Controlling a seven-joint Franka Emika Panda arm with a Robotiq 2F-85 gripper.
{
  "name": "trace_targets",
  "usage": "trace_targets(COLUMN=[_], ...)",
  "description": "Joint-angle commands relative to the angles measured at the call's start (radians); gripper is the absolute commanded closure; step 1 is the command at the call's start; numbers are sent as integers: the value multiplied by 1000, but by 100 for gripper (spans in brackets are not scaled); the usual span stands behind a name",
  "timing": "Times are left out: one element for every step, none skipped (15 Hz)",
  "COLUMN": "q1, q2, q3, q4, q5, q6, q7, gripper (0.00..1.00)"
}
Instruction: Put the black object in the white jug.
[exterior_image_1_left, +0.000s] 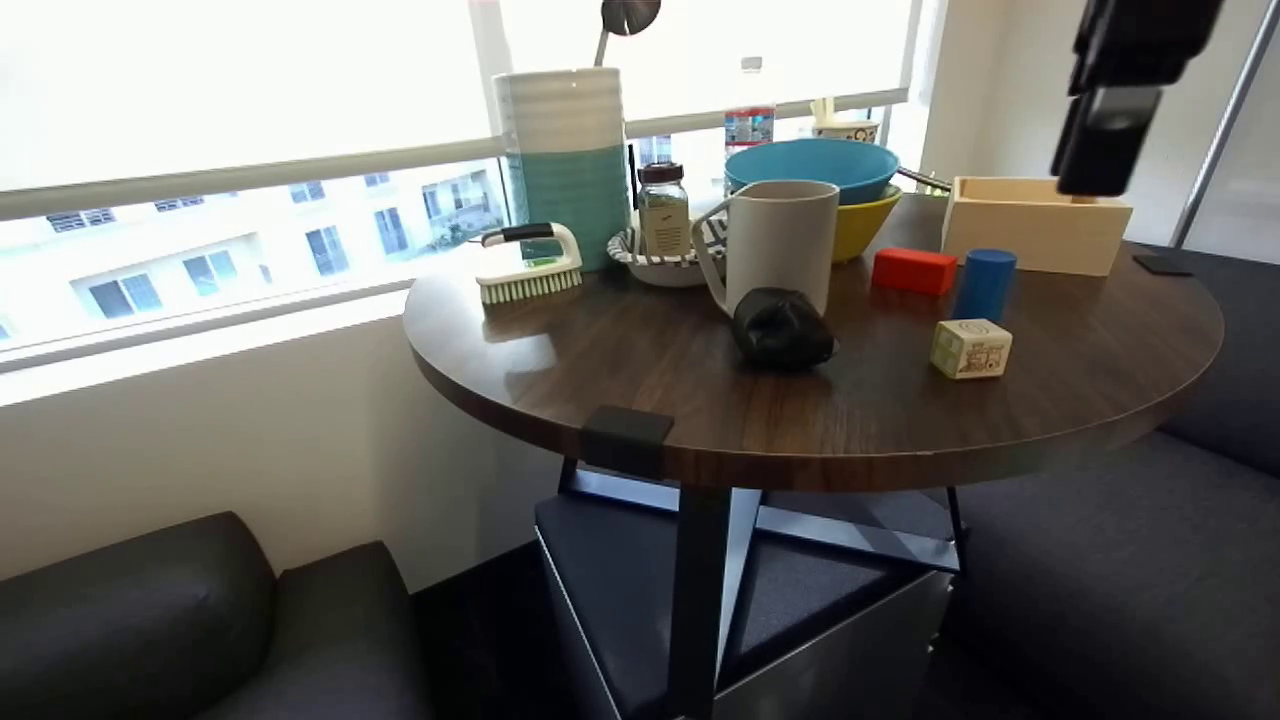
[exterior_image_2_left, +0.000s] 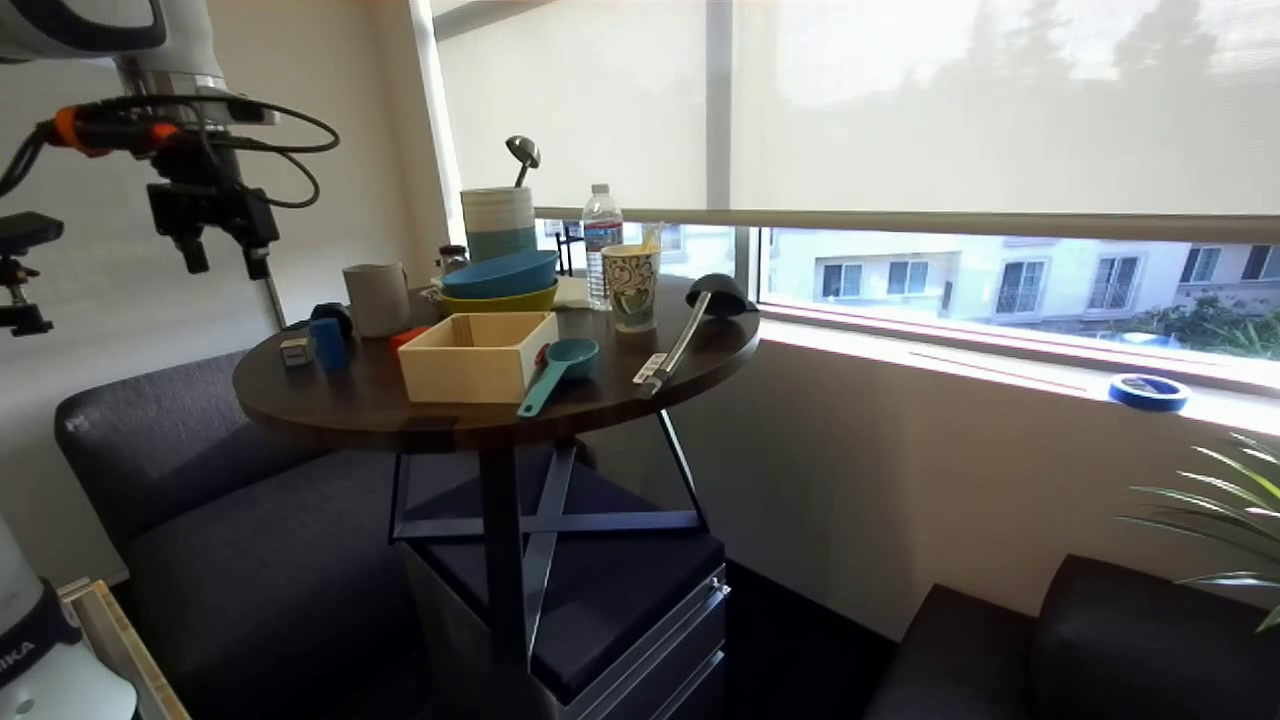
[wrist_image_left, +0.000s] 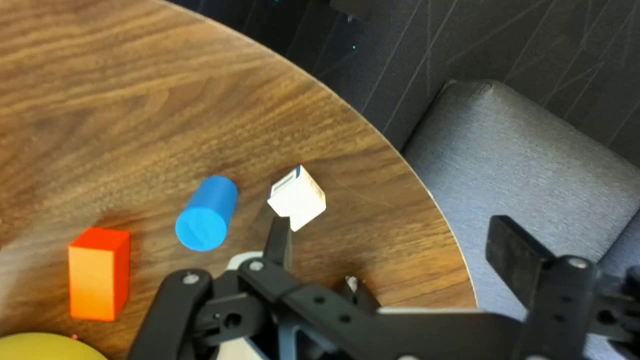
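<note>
The black object (exterior_image_1_left: 783, 330), a dark crumpled lump, lies on the round table just in front of the white jug (exterior_image_1_left: 785, 225) in an exterior view. The jug stands upright with its handle to the side; its inside is not visible. In an exterior view the black object (exterior_image_2_left: 330, 318) is partly hidden by the blue block, beside the jug (exterior_image_2_left: 376, 300). My gripper (exterior_image_2_left: 228, 265) is open and empty, held above the table on the blocks' side. In the wrist view, the gripper (wrist_image_left: 392, 242) has wide-apart fingers, and a dark tip, likely the black object (wrist_image_left: 364, 296), shows behind its linkage.
A blue cylinder (exterior_image_1_left: 985, 287), a red block (exterior_image_1_left: 914, 271) and a letter cube (exterior_image_1_left: 971, 349) stand near the jug. A wooden box (exterior_image_2_left: 470, 375), stacked bowls (exterior_image_2_left: 500, 285), a bottle (exterior_image_2_left: 602, 245), a paper cup (exterior_image_2_left: 630, 290) and a teal striped container (exterior_image_1_left: 565, 170) also stand on the table.
</note>
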Motion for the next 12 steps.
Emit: trace_targets(q1=[11,13,14,9,9,4,5,5,4,5,6,7], q2=[157,190,220,247,270,291,314,334,355,374,389,399], q3=[3,2,1,5,9,12,17,19,24,26,29,30], q4=[48,52,56,64,71,76,84,90,94,98,101,101], q5=[-4,6,15,21,17,22,20,20,20,28,32,36], q6=[157,205,242,275,296,322,334,343,363,372,382,392], q7=[-56,-52,-42,-10,5,37,57,78,100,120,142,156], gripper=[0,0,0,0,0,0,0,0,0,0,0,0])
